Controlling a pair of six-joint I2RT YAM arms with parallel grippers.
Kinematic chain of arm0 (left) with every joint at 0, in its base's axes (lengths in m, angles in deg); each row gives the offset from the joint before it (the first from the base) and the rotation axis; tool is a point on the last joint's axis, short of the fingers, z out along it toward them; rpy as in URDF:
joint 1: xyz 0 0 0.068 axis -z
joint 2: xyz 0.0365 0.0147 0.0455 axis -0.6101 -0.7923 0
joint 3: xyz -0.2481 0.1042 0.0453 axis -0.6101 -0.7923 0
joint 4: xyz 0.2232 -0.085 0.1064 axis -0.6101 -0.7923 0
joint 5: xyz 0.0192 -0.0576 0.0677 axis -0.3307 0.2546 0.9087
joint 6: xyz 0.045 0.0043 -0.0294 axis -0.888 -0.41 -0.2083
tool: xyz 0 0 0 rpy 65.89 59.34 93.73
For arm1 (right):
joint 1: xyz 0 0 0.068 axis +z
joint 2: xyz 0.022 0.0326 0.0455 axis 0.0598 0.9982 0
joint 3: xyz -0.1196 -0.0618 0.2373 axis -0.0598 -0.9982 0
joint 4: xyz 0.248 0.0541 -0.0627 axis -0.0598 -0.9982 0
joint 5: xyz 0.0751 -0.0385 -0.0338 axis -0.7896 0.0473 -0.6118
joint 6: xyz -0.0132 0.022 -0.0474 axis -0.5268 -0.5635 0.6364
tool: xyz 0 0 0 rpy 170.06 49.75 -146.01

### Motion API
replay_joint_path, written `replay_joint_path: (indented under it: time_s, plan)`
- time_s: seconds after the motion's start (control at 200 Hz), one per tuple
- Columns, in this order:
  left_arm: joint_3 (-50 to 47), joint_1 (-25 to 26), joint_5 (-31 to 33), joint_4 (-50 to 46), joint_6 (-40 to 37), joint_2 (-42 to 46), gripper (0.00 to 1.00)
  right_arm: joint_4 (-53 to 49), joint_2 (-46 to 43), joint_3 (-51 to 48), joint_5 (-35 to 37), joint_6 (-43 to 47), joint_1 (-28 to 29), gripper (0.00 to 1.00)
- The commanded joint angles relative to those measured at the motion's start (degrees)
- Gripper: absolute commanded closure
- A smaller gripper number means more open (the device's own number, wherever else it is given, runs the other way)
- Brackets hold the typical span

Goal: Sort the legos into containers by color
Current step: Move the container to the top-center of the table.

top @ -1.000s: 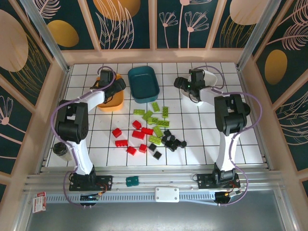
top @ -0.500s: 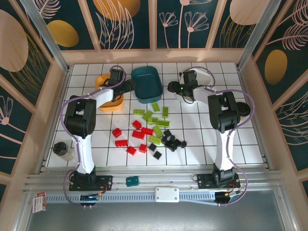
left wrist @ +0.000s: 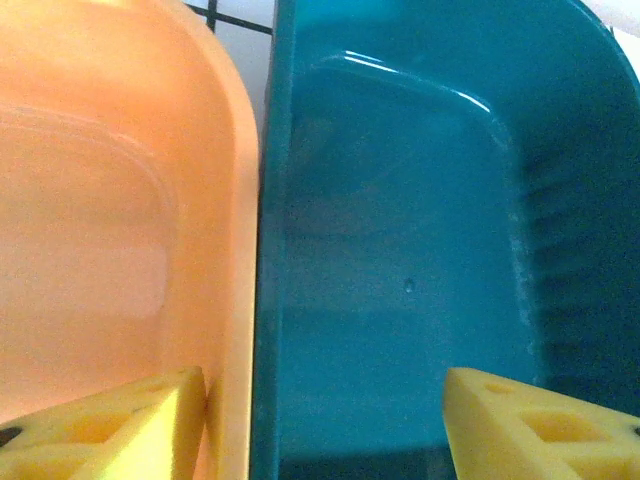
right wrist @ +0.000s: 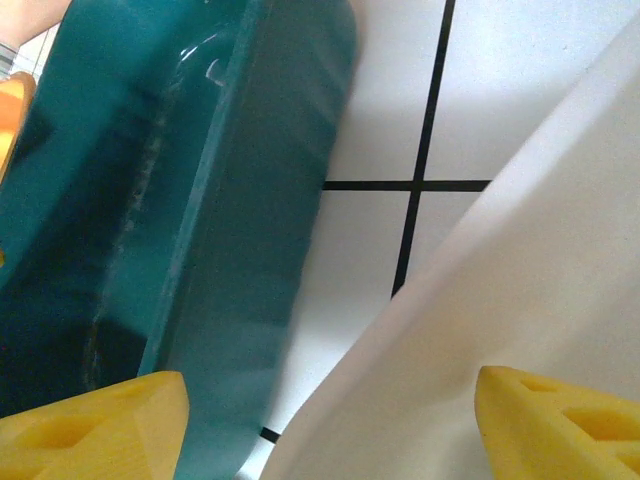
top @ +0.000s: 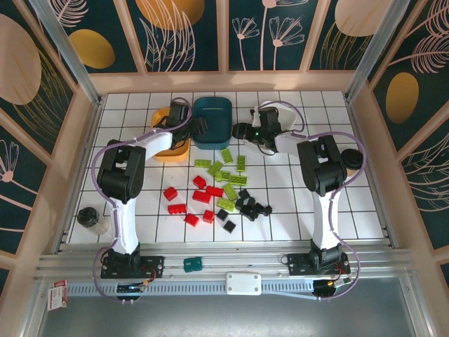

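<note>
Nudging the three trays into a tidy row at the far side of the table (top: 316, 200) looks like the step in hand, with no sorting begun. The left gripper (left wrist: 325, 425) has its fingers spread. One hangs over the orange tray (left wrist: 235, 200) and the other over the teal tray (left wrist: 400, 250), whose walls meet between them; nothing is pinched. The right gripper (right wrist: 330, 420) is spread too, one finger above the teal tray's outer wall and the other above the white tray (right wrist: 530, 300), with a strip of bare table between those two trays. The legos (top: 217, 188) lie loose in the middle of the table, near both arms, with red towards the left, green in the centre and black to the right. The teal tray's floor is bare. To do this well, each arm would best push low against a tray's wall, slowly, so the light plastic slides instead of tipping or riding up onto its neighbour. Closing on two walls at once risks dragging both trays together. The trays should stay clear of the pile so no brick is swept aside.
</note>
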Motion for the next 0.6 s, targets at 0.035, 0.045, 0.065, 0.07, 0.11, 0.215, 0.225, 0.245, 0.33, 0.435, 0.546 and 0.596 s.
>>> replay_joint_path:
  time_s: [0.035, 0.045, 0.065, 0.07, 0.11, 0.215, 0.225, 0.245, 0.33, 0.435, 0.546, 0.596]
  plan:
    - [0.1, 1.5, -1.5, -0.3, 1.5, -0.7, 0.39, -0.6, -1.1, 0.9, 0.9, -1.2, 2.5, 0.23]
    - [-0.1, 1.5, -1.5, -0.3, 1.7, -0.6, 0.40, -0.5, -1.2, 0.7, 1.0, -1.3, 2.6, 0.23]
    - [-0.5, 1.5, -1.7, -0.2, 1.9, -0.5, 0.40, -0.4, -1.4, 0.3, 1.1, -1.6, 2.7, 0.24]
    - [-0.6, 1.6, -1.8, -0.2, 1.9, -0.4, 0.40, -0.4, -1.4, 0.2, 1.2, -1.6, 2.8, 0.24]
    - [-1.4, 1.8, -1.8, -0.1, 2.4, 0.1, 0.41, -0.3, -2.0, -0.7, 1.6, -2.0, 3.0, 0.24]
    - [-3.6, 2.8, -1.5, -0.1, 3.5, 1.6, 0.44, -0.8, -3.1, -2.4, 2.4, -2.2, 3.5, 0.24]
    - [-3.8, 2.9, -1.4, -0.1, 3.6, 1.7, 0.44, -1.0, -3.2, -2.5, 2.4, -2.1, 3.5, 0.24]
    - [-4.2, 3.2, -1.4, -0.1, 3.8, 1.9, 0.44, -1.3, -3.3, -2.7, 2.6, -2.0, 3.6, 0.25]
    - [-5.7, 4.5, -0.8, -0.4, 4.8, 2.9, 0.45, -1.9, -4.1, -4.1, 3.0, -1.8, 4.0, 0.25]
    - [-7.5, 6.1, -0.2, -0.6, 6.0, 3.9, 0.47, -1.3, -5.7, -6.7, 3.0, -1.8, 4.2, 0.26]
    - [-10.1, 7.1, 0.6, -0.2, 8.2, 6.0, 0.48, -1.5, -7.6, -9.1, 2.6, -1.5, 4.4, 0.26]
    - [-11.8, 7.6, 1.1, 0.4, 9.3, 7.2, 0.48, -1.6, -8.5, -10.3, 2.5, -1.4, 4.5, 0.26]
